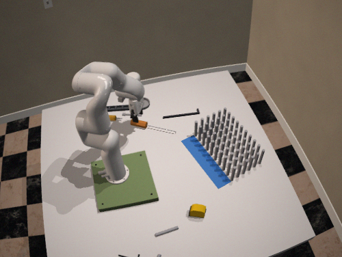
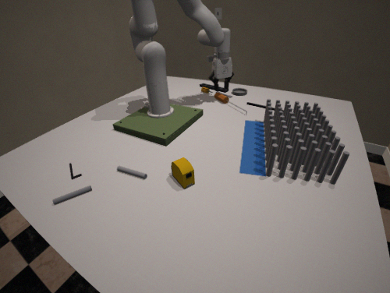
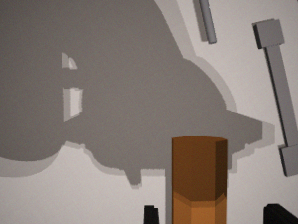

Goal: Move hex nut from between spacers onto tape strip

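One hook pick [image 1: 139, 124]: faceted orange-brown handle, matte, with a thin wire shaft running away from the fingers toward the spacers. It lies flat on the white table [image 1: 239, 212]. I have the gripper [image 2: 220, 89] directly over the handle, with the handle running lengthwise between the two black fingertips.

One gripper: about two-thirds open, pre-set a little wider than the handle, holding nothing. I judge this spacing is meant to straddle the handle before closing.

One block of spacers [image 1: 227, 143]: plain grey upright cylinders in tight rows, well away from the fingers beyond the pick's tip.

One hex nut: supposedly among those spacers. I cannot see it from any view.

One strip of tape [image 1: 205, 162]: flat, blue, along the spacer block's edge on the side nearer the fingers.

One grey bar with square ends [image 3: 277, 95]: beside the fingers, apart from the handle.
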You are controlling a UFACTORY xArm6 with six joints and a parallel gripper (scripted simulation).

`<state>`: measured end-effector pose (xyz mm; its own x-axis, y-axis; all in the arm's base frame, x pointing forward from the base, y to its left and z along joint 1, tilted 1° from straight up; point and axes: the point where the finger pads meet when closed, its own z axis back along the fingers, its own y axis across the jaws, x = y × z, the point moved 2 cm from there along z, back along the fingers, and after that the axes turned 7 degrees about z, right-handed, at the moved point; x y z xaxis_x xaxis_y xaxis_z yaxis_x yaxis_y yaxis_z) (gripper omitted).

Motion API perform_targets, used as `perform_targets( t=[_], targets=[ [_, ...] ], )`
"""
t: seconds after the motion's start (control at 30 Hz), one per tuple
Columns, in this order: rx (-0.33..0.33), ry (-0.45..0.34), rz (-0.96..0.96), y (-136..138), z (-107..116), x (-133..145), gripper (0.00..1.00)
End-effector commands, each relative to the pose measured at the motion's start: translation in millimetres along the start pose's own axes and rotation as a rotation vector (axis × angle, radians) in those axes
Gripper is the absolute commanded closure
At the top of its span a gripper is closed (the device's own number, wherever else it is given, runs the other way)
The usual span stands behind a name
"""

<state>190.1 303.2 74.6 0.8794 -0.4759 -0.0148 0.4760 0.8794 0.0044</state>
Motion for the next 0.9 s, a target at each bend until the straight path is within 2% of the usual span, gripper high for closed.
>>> perform_targets(
  t=[0.0,0.63,0.87],
  targets=[
    [0.004,0.0,0.0,1,1,0,0.35],
    [0.004,0.0,0.0,1,-12,0,0.35],
    [0.004,0.0,0.0,1,-24,0,0.35]
  ],
)
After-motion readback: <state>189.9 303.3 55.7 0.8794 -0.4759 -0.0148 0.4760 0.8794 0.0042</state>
